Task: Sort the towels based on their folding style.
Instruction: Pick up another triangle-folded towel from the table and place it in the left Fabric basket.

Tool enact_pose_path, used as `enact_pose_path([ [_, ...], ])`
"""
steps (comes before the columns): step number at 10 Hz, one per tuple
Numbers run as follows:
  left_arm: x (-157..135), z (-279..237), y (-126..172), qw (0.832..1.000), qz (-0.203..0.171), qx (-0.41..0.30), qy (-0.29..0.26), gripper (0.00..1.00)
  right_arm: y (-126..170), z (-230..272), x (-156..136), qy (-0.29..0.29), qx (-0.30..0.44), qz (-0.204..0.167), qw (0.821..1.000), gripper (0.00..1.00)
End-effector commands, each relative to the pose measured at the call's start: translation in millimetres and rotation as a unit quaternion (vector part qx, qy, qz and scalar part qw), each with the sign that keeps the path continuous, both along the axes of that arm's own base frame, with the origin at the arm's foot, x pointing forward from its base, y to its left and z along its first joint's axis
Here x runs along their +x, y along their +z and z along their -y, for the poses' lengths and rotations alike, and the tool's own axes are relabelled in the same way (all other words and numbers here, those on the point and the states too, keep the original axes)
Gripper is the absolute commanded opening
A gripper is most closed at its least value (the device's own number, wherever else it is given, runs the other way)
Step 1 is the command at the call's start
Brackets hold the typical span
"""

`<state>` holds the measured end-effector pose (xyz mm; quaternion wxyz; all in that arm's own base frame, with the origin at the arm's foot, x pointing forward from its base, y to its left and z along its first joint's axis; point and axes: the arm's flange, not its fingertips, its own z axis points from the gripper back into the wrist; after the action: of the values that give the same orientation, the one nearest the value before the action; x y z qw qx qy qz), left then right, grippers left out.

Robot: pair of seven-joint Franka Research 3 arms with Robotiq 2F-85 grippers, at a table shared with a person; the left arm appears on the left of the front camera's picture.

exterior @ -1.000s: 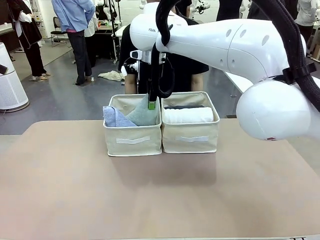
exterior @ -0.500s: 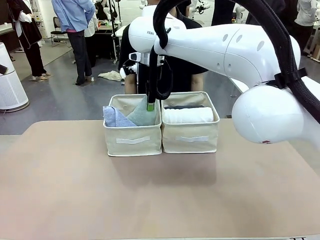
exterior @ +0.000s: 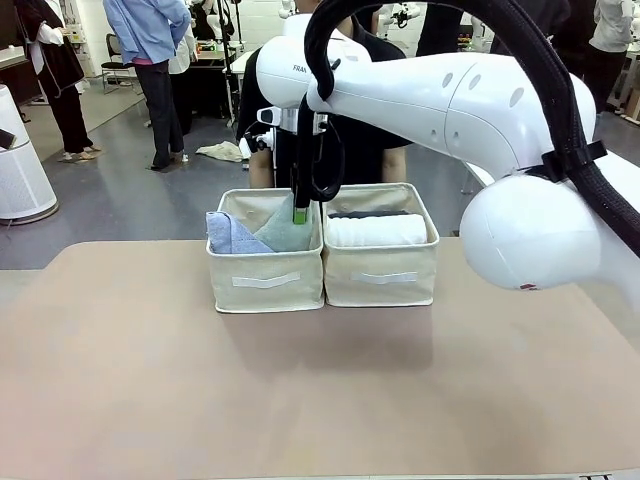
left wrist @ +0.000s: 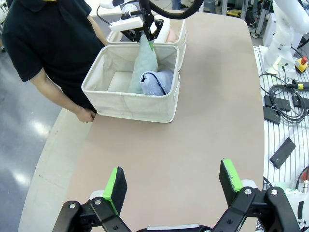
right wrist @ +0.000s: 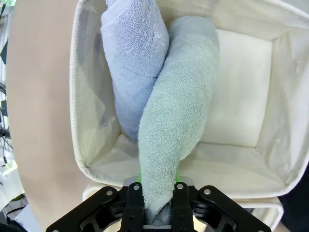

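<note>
My right gripper [exterior: 300, 213] hangs over the left cream basket [exterior: 266, 280], shut on the top corner of the grey-teal towel [right wrist: 178, 121]. That towel droops down into the basket and leans against the light blue towel [right wrist: 133, 63] lying there. The left wrist view shows the same grip from the side: right gripper [left wrist: 145, 36], grey-teal towel [left wrist: 144, 63], light blue towel [left wrist: 157, 82]. In the right basket [exterior: 380, 278] a white rolled towel [exterior: 378, 230] lies in front of a dark grey one [exterior: 368, 213]. My left gripper [left wrist: 173, 179] is open above bare table, well away from the baskets.
A person in a black shirt stands at the far side behind the baskets, one hand [left wrist: 87, 115] on the table edge. The tan tabletop [exterior: 300, 390] in front of the baskets is bare. Cables and small boxes [left wrist: 282, 101] lie beyond the table's side.
The right arm has shifted slightly left, and the gripper with the grey-teal towel has barely moved over the left basket. The towels in the baskets lie as before.
</note>
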<state>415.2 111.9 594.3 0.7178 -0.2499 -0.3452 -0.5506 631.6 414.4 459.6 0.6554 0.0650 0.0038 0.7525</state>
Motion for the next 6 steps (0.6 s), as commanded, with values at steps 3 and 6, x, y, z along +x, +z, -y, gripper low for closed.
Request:
enact_pose_path([
  [3,-1.5,-0.1,1.3,1.0,-0.005,0.0,0.001,1.0,9.5,-14.7,16.9,0.003,0.012,-0.015,1.0,0.19],
  [6,-1.5,-0.1,1.3,1.0,-0.005,0.0,0.001,1.0,8.9,-14.4,17.3,0.001,0.016,-0.017,1.0,0.19],
])
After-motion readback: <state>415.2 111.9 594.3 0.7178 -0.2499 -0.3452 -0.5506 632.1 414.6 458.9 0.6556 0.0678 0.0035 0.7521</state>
